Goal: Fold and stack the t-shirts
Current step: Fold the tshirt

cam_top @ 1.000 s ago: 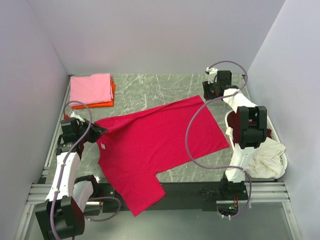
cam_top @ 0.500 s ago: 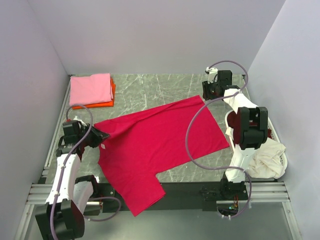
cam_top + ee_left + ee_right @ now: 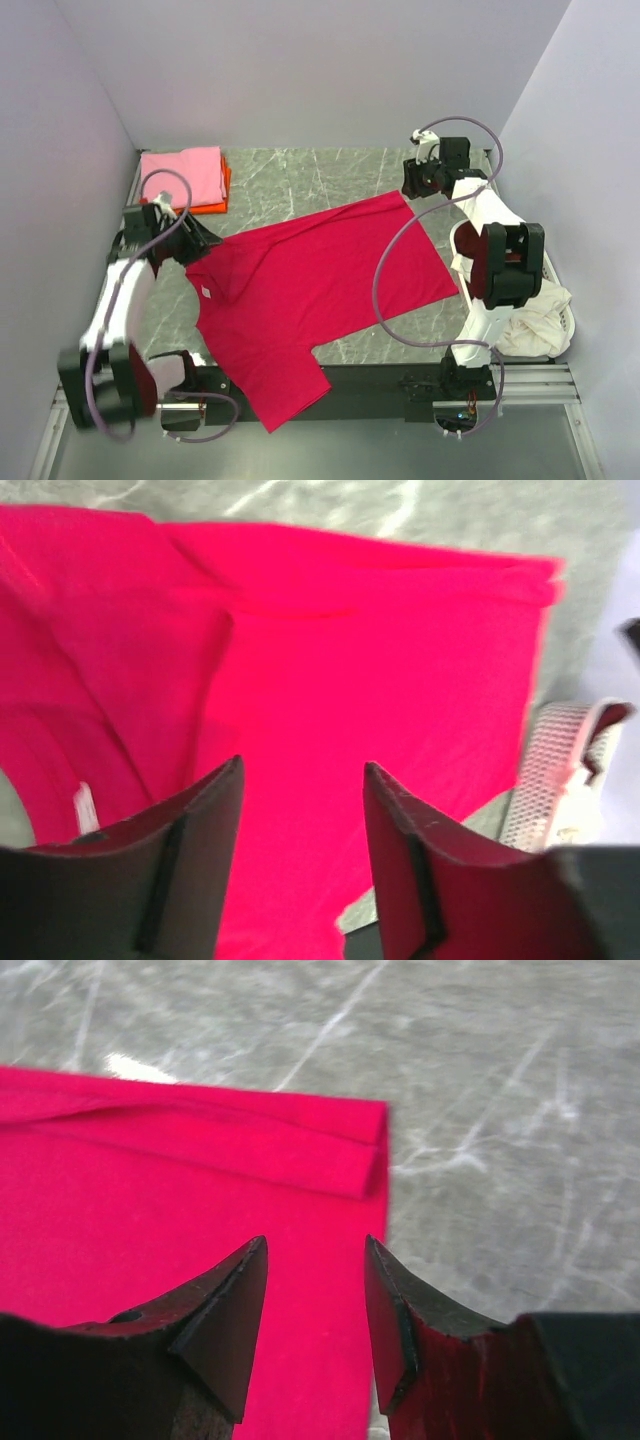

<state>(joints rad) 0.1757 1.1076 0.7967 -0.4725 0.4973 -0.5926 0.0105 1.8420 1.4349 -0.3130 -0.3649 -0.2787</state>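
Note:
A crimson red t-shirt lies spread flat across the table, its white neck label near the left side. My left gripper hovers well above the shirt's back left edge. It is open, with nothing between its fingers and only red cloth below. My right gripper is open above the shirt's far right corner, where the folded hem shows ahead of the gripper. A folded pink t-shirt lies on a folded orange t-shirt at the back left.
A white basket holding a crumpled cream shirt stands at the right edge, beside the right arm's base. Purple walls close in the table on three sides. Pale purple cables loop over both arms.
My left gripper has opened and let go of the shirt's left edge, then moved back a little. The right gripper has hardly moved.

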